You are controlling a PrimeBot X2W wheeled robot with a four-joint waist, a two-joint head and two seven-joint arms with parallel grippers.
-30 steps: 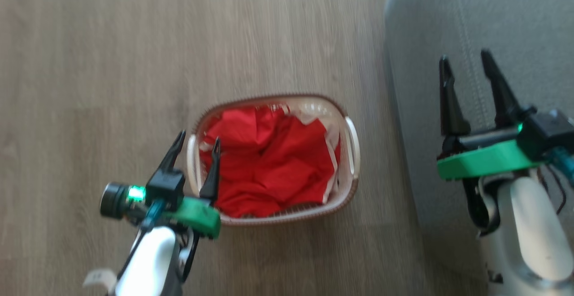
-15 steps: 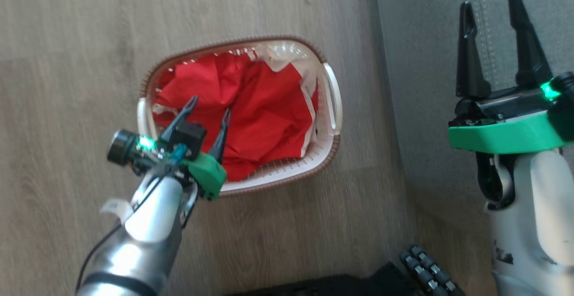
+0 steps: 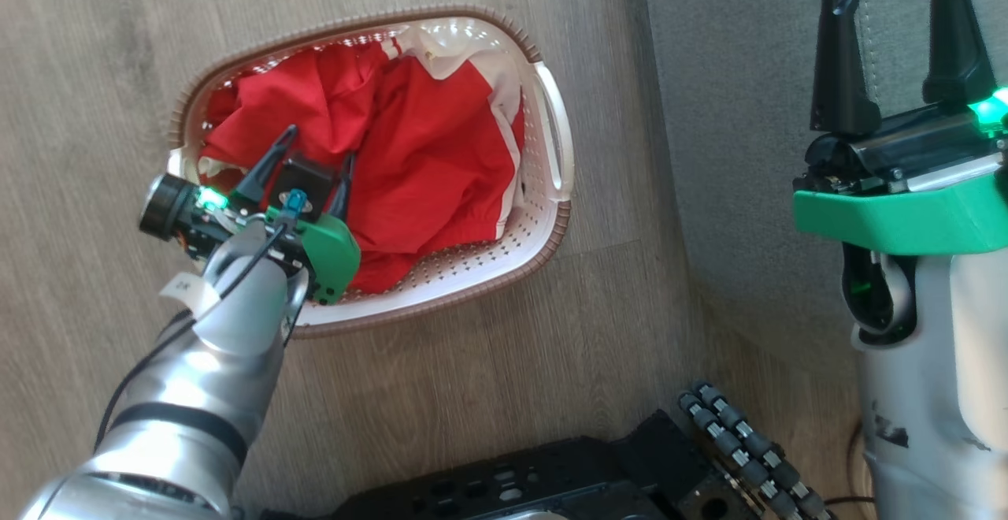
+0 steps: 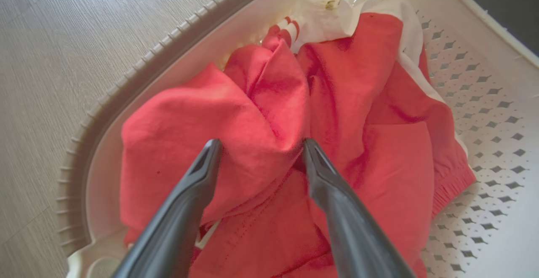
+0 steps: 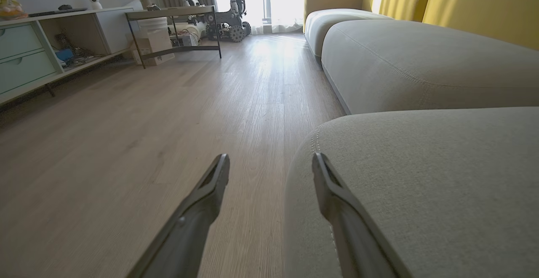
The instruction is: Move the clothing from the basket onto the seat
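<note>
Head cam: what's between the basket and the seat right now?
Bare wood floor. In the head view a narrow strip of it separates the basket from the seat, with nothing lying on it.

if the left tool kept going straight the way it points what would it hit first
The clothing: the open left tool points down into the basket, straddling a raised red fold. It looks at or nearly on the fabric already, though depth is hard to judge.
</note>
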